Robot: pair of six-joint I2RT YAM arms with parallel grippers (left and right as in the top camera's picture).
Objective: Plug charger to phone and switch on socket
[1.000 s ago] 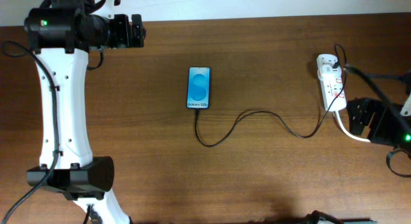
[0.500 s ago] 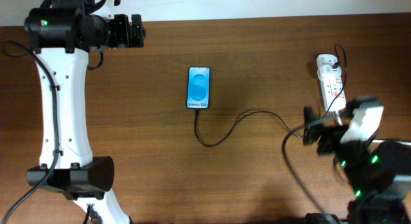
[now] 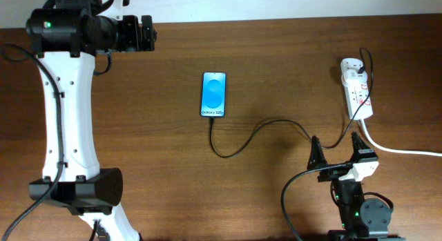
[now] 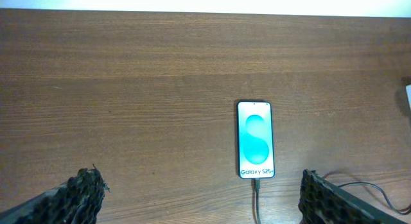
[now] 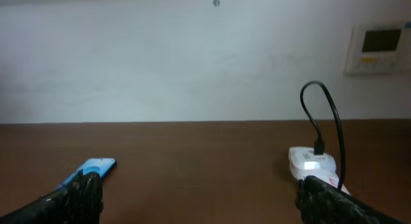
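Observation:
The phone (image 3: 214, 94) lies flat mid-table, blue screen up; it also shows in the left wrist view (image 4: 255, 139) and the right wrist view (image 5: 90, 170). The black charger cable (image 3: 266, 125) runs from the phone's near end, where its plug tip sits (image 4: 255, 182), across to the white socket strip (image 3: 357, 89) at the far right. The socket shows a lit spot in the right wrist view (image 5: 313, 164). My left gripper (image 3: 146, 34) is open and empty at the far left, well away from the phone. My right gripper (image 3: 336, 155) is open and empty near the front, below the socket.
The socket's thick white cord (image 3: 400, 150) runs off the right edge. A white wall with a wall panel (image 5: 379, 47) stands behind the table. The left arm's white link (image 3: 65, 110) spans the left side of the table.
My right arm has swung from the right edge beside the socket down toward the front of the table, and its open fingers now point at the far edge. The left arm, phone and cable have not moved.

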